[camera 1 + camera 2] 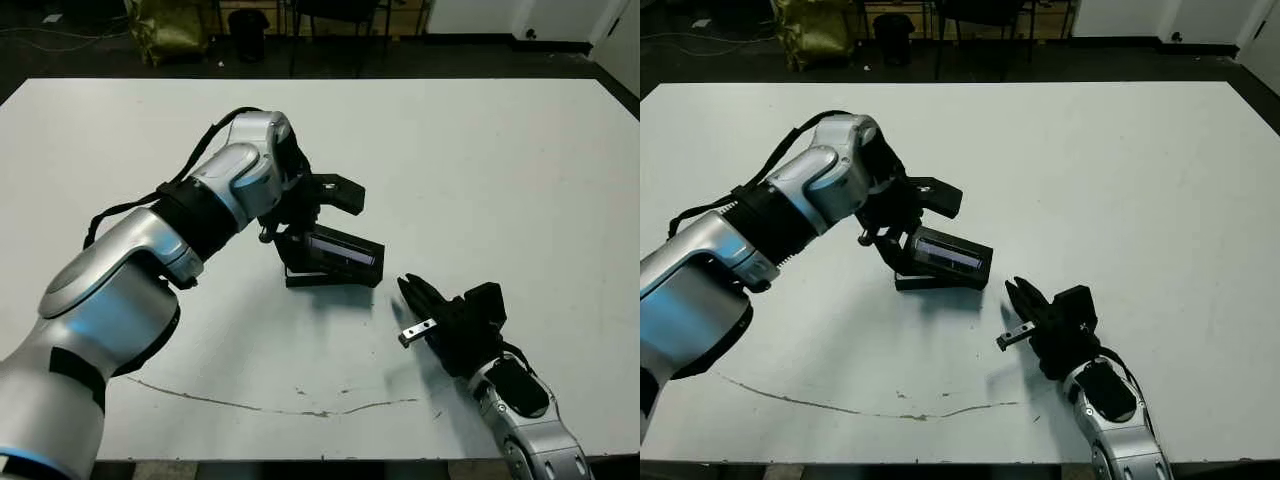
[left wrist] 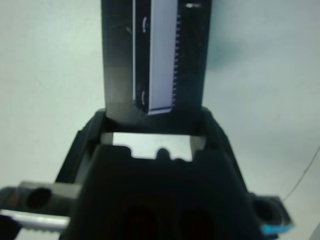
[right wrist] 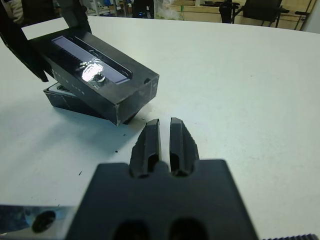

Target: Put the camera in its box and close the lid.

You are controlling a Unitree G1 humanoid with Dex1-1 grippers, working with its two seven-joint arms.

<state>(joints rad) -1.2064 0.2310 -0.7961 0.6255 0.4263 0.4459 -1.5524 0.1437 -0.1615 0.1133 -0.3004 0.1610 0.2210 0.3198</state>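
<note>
The lid (image 1: 342,252), black with a long pale strip, hangs tilted with one end raised, and my left gripper (image 1: 293,232) is shut on its left end. In the left wrist view the lid (image 2: 155,55) runs away from between the two fingers (image 2: 92,135). Under it lies the box (image 1: 300,279), a low black tray mostly covered by the lid; it shows as a dark edge (image 3: 65,100) in the right wrist view. The camera is hidden. My right gripper (image 1: 408,290) rests shut and empty on the table, a little right of and nearer than the lid (image 3: 95,70).
A long thin dark scratch (image 1: 260,405) crosses the white table (image 1: 500,170) near its front edge. Beyond the far edge stand a yellow-green bag (image 1: 170,25) and chair legs (image 1: 300,30) on a dark floor.
</note>
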